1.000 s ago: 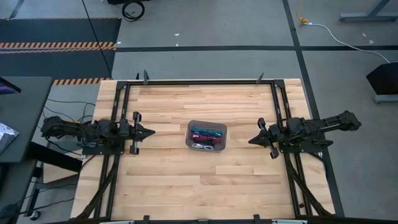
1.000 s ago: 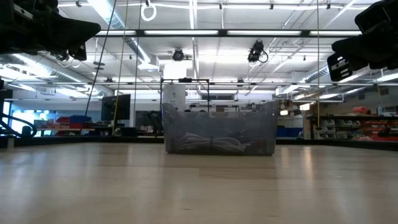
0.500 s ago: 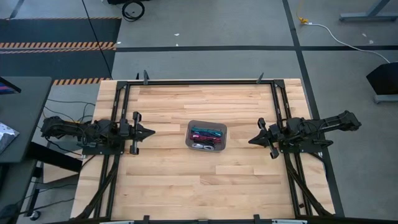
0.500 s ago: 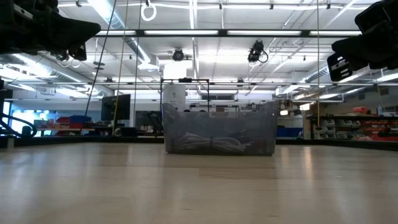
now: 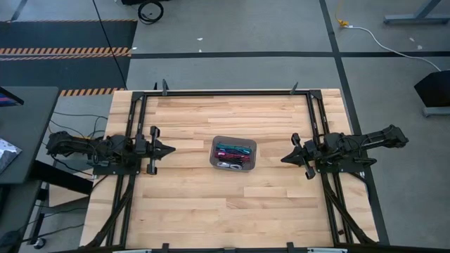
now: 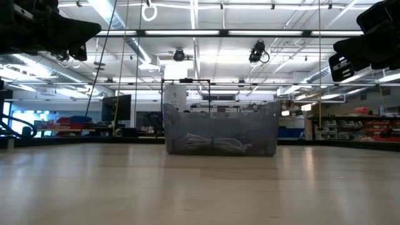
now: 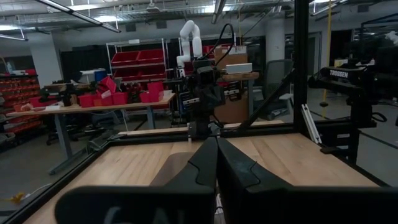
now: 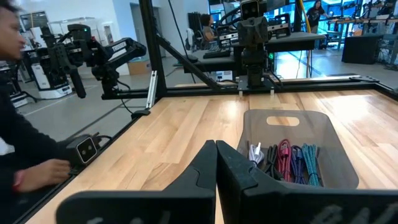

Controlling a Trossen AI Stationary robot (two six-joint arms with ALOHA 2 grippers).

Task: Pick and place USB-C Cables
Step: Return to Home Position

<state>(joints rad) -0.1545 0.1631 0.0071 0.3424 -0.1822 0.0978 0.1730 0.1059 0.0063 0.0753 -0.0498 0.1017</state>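
Observation:
The coiled USB-C cables point(image 5: 234, 154) lie inside the grey rounded tray point(image 5: 215, 147) at the table's middle; teal, dark red, purple-blue and silver-grey bundles show in the right wrist view point(image 8: 292, 163). The low view shows the tray's translucent wall point(image 6: 220, 128) with a pale cable behind it. My left gripper point(image 5: 173, 149) hovers shut to the tray's left, pointing at it. My right gripper point(image 5: 283, 159) hovers shut to the tray's right, also pointing at it. Both are above the table and apart from the tray.
A black metal frame point(image 5: 232, 93) runs along the table's far edge and both sides. Bare wood lies between each gripper and the tray. A person point(image 8: 18, 124) with a hand on the frame shows beside the table in the right wrist view.

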